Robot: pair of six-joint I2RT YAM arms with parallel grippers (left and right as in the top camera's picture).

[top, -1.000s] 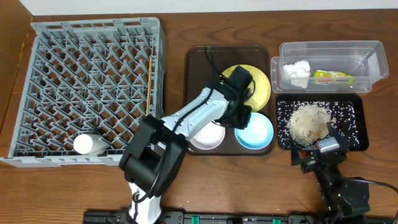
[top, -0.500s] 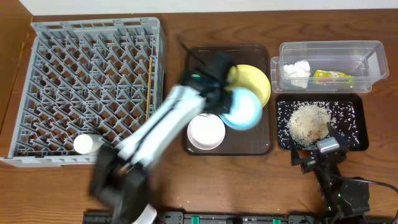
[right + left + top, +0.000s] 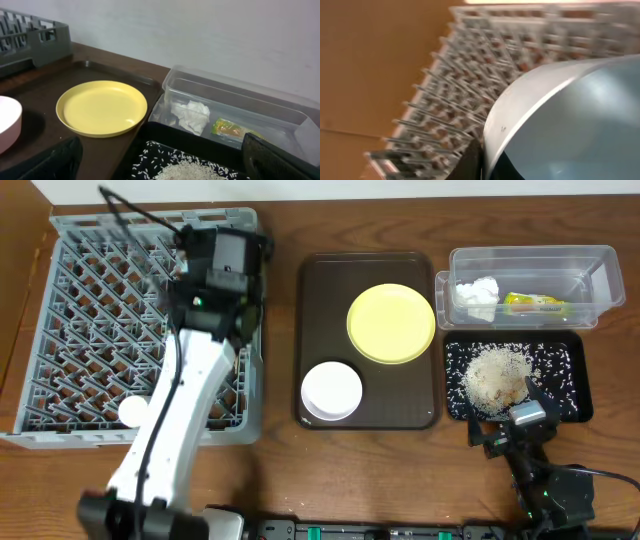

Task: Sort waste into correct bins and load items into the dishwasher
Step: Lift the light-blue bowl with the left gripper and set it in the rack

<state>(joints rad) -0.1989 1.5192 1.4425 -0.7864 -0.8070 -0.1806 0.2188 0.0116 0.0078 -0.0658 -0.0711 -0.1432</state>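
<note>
The snack wrapper (image 3: 537,304) shows unreadably small print.

The left arm (image 3: 185,395) crossed the dish rack (image 3: 90,310) along its right side; the left pegs stood open. Beside the white bowl (image 3: 332,390), the serving tray (image 3: 400,395) held the yellow plate.

blue bowl (image 3: 580,125) above rack (image 3: 90,310), 10 o'clock | yellow plate (image 3: 391,324), white bowl (image 3: 332,391), centre | tissue (image 3: 478,291), wrapper (image 3: 535,304) in clear tub (image 3: 530,250), 2 o'clock | rice (image 3: 497,375) on black tray (image 3: 583,395), 4 o'clock
</note>
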